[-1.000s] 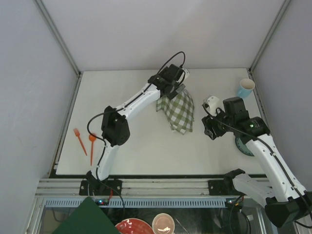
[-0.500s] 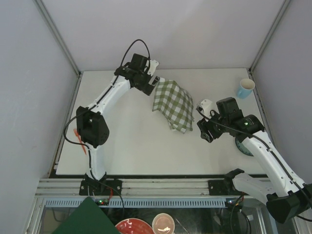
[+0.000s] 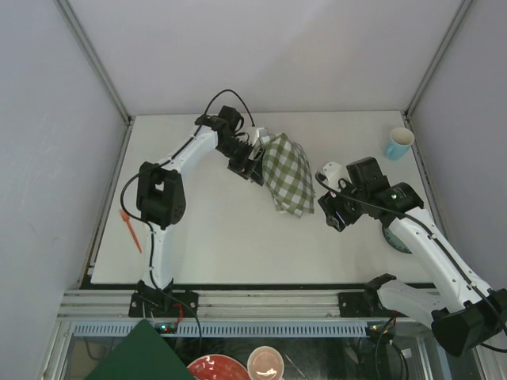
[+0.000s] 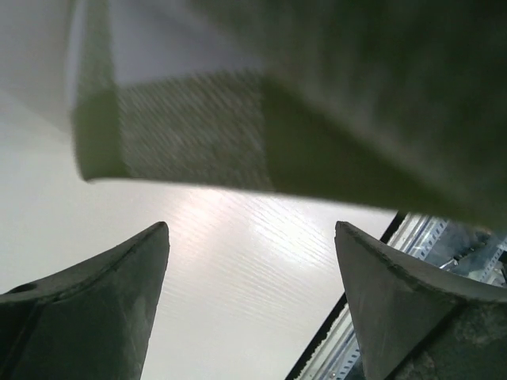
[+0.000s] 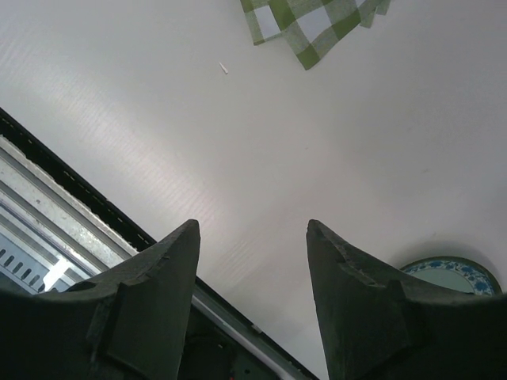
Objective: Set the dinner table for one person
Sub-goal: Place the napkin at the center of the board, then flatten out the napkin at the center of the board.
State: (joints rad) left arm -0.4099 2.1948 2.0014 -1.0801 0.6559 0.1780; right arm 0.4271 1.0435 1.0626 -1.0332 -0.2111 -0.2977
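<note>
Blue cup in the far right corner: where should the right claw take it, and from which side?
Probably pinch one wall of the blue cup at the rim, coming from above: it stands upright, mouth open, near the corner, so sideways room looks slim.

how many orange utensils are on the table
2: an orange fork and an orange spoon near the left edge of the table; the left arm now hides the spoon.

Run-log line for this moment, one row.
left tool: open, at left edge of checked cloth | right tool: open, empty, over dinner table | blue cup: far right corner
</note>
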